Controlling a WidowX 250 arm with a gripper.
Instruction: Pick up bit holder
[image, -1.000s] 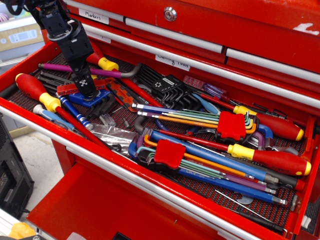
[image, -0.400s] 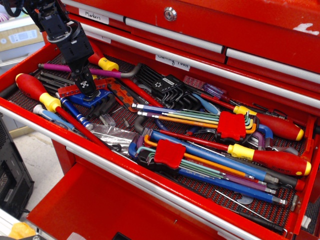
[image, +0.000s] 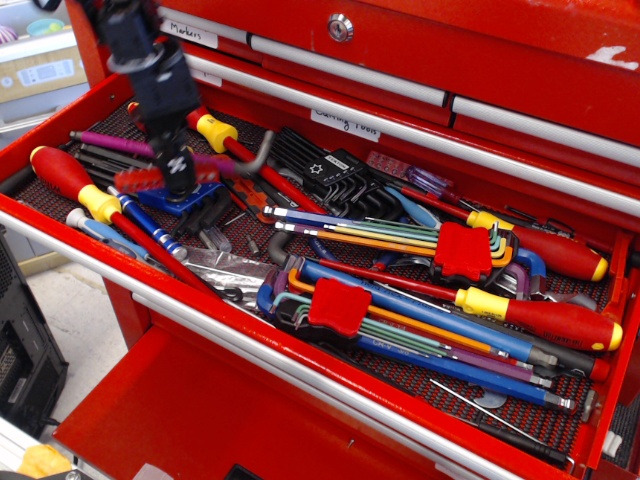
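The bit holder (image: 145, 181) is a narrow red strip with small silvery bits, at the left of the open red drawer (image: 300, 372). It looks blurred and lies roughly level, just above a blue plastic block (image: 172, 203). My black gripper (image: 180, 172) comes down from the top left and is shut on the strip near its middle. The fingertips are partly hidden by the strip and by blur.
A red and yellow screwdriver (image: 70, 185) lies left of the gripper, and another (image: 215, 132) behind it. A purple hex key (image: 120, 142) runs under the arm. Two red clips (image: 462, 250) (image: 340, 305) bundle coloured hex keys to the right. Black hex key sets (image: 335, 175) sit behind.
The arm and gripper have shifted slightly right and look motion-blurred. The bit holder has moved with the gripper and seems a little raised off the blue block.
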